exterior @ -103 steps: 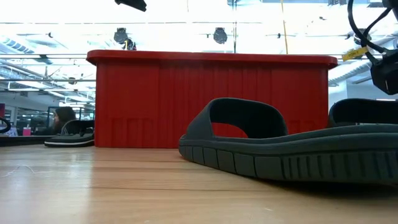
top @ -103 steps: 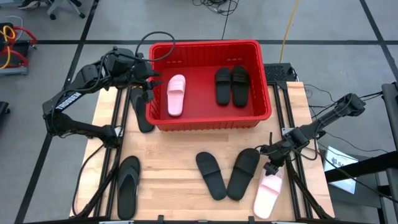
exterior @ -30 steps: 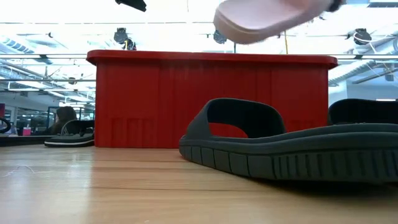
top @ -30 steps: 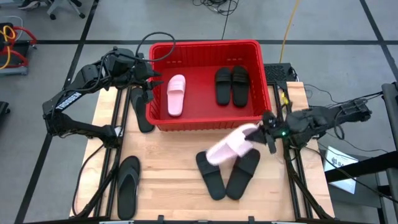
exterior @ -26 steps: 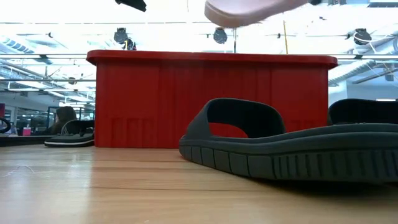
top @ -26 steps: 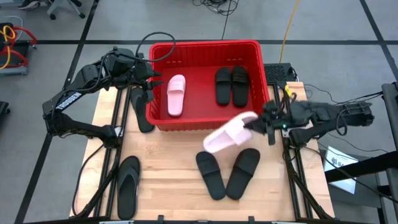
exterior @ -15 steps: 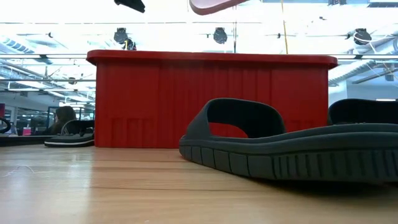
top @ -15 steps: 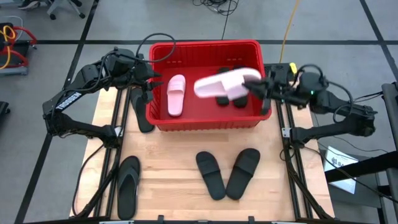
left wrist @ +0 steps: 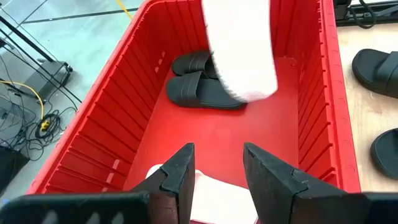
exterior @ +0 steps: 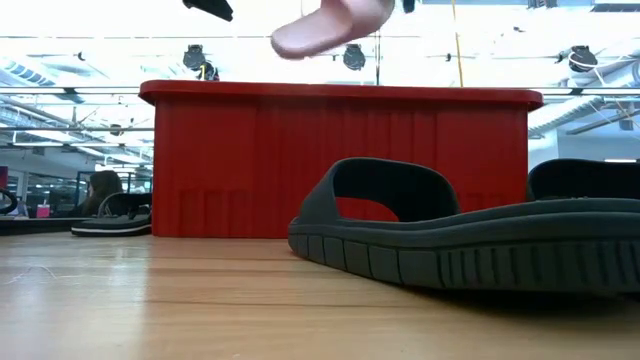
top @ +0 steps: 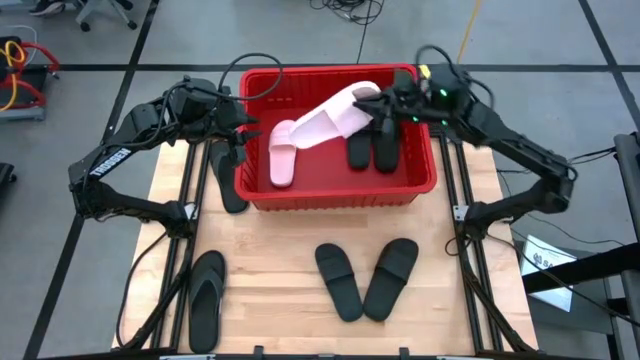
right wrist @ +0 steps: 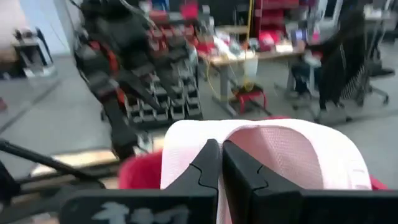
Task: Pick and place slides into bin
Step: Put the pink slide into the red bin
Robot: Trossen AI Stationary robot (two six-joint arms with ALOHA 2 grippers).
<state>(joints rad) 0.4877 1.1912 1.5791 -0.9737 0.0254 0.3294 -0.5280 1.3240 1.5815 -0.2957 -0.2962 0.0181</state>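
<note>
The right gripper (top: 378,104), pinching a pale pink slide (top: 335,115), hangs over the red bin (top: 340,196), the slide's length reaching toward the bin's left wall.

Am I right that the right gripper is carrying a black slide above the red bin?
Not quite: the slide is pale pink, not black, as the high view shows. The right gripper is indeed shut on it, holding it above the red bin.
</note>
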